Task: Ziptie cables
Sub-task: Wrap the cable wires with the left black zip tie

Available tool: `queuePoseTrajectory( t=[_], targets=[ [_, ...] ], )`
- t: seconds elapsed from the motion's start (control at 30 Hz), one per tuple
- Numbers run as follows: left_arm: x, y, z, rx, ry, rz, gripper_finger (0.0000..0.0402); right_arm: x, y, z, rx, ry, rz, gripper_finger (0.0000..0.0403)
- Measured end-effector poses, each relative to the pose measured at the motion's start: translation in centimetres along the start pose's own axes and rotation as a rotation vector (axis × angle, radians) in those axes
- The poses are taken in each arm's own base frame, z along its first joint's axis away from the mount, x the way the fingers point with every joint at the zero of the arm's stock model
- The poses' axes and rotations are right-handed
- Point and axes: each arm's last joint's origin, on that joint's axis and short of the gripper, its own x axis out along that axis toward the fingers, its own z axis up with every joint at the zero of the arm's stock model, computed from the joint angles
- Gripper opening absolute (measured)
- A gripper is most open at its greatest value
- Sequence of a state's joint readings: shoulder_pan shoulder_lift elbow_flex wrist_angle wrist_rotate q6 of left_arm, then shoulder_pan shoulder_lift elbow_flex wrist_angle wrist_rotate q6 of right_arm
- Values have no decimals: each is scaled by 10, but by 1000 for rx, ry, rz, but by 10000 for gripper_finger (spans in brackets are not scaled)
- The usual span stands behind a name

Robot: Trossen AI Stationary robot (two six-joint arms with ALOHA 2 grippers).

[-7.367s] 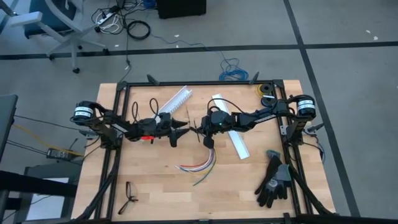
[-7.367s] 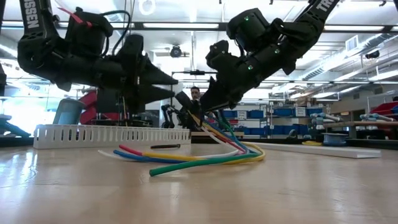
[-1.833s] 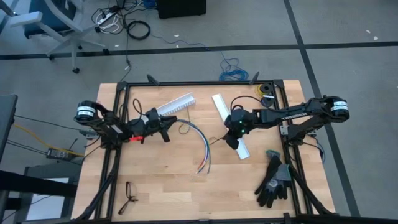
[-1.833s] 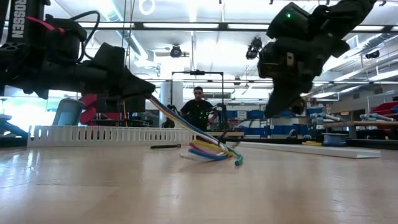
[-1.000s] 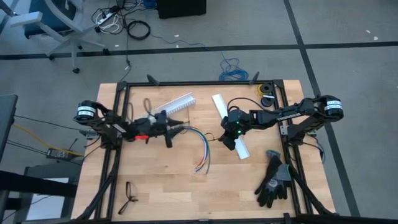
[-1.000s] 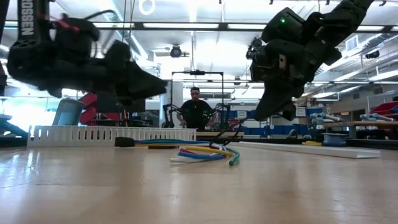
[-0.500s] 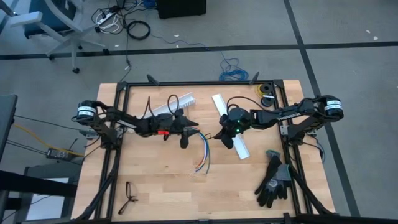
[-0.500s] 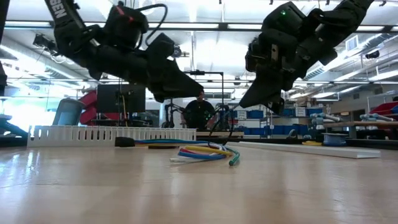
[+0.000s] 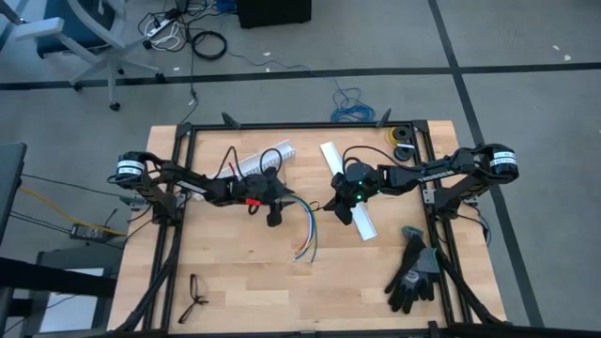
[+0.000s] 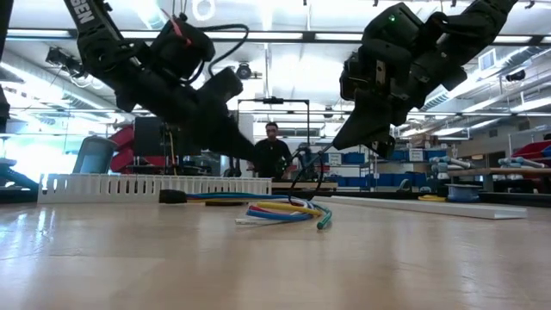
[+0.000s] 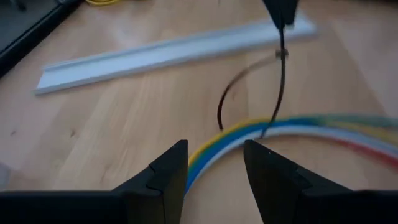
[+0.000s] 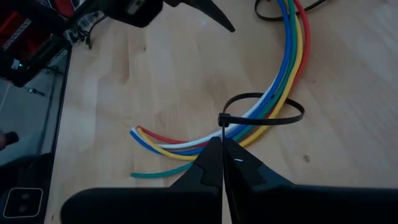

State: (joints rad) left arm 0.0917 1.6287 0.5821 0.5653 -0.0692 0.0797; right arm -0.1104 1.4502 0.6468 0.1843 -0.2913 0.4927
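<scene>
Cables (image 12: 283, 93) flat on table (image 9: 235, 282), right pincer (image 12: 222, 144) clamped on zip tie (image 12: 264, 112), left pincer (image 11: 214, 155) parted above.

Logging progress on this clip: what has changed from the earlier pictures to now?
The left gripper has let go of the cables, which now lie on the table, and has come back over their sheathed end, fingers open. The right gripper pulled back right, still pinching the zip tie looped around them. Gloves and plain white channel unchanged.

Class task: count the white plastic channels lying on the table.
2: the slotted channel at the far side behind the left arm; the plain channel partly under the right arm.
</scene>
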Motion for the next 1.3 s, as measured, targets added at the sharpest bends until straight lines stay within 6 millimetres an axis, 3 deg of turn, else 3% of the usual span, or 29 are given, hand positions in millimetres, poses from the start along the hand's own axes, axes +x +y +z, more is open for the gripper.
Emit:
queuePoseTrajectory(
  t=[0.17,0.3,0.57,1.07,1.17,1.3],
  targets=[
    [0,2,-1,155,7,5,168,0,0,0,1,0,1,0],
    [4,8,1,199,115,5,168,1,2,-1,-4,3,5,0],
    [11,19,30,273,245,-55,168,1,5,-2,-16,9,13,0],
    [81,22,38,388,593,-158,138,2,5,-2,-38,4,18,0],
    [85,22,39,395,634,-151,118,2,6,-2,-42,6,21,0],
    [84,22,40,396,644,-153,48,3,10,-5,-47,24,44,0]
  ],
)
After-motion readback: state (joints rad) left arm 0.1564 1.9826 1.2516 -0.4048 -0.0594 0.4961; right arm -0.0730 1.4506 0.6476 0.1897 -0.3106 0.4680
